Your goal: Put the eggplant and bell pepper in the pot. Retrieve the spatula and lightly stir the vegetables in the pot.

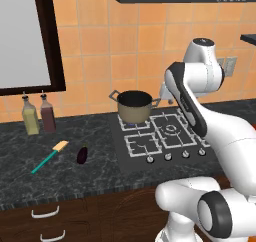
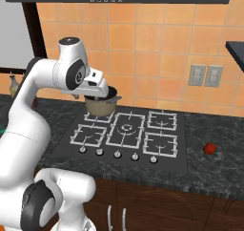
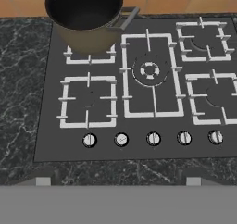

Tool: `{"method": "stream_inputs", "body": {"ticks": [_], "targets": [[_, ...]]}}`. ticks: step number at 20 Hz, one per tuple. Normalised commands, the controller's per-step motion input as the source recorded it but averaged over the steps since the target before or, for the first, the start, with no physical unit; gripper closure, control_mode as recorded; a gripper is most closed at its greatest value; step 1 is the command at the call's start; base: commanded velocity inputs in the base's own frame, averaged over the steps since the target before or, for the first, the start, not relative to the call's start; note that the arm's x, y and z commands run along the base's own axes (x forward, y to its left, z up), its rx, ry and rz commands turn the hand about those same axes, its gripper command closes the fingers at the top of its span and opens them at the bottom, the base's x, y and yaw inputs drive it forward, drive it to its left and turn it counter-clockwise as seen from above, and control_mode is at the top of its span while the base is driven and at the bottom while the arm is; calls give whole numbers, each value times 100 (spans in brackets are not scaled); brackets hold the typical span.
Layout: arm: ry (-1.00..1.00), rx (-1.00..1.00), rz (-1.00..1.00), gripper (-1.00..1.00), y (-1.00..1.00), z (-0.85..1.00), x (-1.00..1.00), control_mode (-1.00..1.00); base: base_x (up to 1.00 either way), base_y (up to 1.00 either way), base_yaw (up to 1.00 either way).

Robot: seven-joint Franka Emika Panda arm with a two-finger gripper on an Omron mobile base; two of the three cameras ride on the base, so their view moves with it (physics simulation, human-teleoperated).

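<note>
Nothing of the task is judged done yet. The round brownish-grey metal pot with dark inside and two loop handles (image 1: 134, 106) is seen on the rear left burner of the dark gas hob with white grates (image 1: 160, 136), and its inside looks empty in the hand view (image 3: 85, 8), as far as can be told. The small glossy dark purple eggplant (image 1: 82, 154) is left lying on the black marbled worktop (image 1: 30, 176), well to the left of the hob. The spatula with long teal-green handle and tan squarish blade (image 1: 50, 156) is laid just beside the eggplant, apart from it, untouched. A small red round thing (image 2: 209, 149) is seen on the worktop right of the hob; whether it is the bell pepper cannot be told. Two bottles, one yellowish (image 1: 30, 117) and one dark red (image 1: 48, 115), are stood by the wall.

The white arm is held above the hob, with the hand aimed down at the burners and knobs. The pincer's fingers are not clearly made out, so released or clenched cannot be told; nothing is seen carried.

Left to do, by judgement: both vegetables are to be fetched and dropped in the pot, then the spatula is to be picked up and the stirring done.
</note>
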Motion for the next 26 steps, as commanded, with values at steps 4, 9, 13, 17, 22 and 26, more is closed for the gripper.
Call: {"method": "stream_inputs", "body": {"ticks": [4,9,13,17,22,26], "targets": [[2,-1,-1,-100,-5,0,2,-100,0,0,0],[3,0,-2,-100,-73,-7,3,-100,0,0,0],[5,0,-3,-100,-66,-14,0,-100,0,0,0],[2,0,0,-100,-47,-4,9,-100,0,0,0],[0,0,0,-100,-12,0,-9,-100,0,0,0],[0,0,0,-100,0,0,-8,-100,0,0,0]]}}
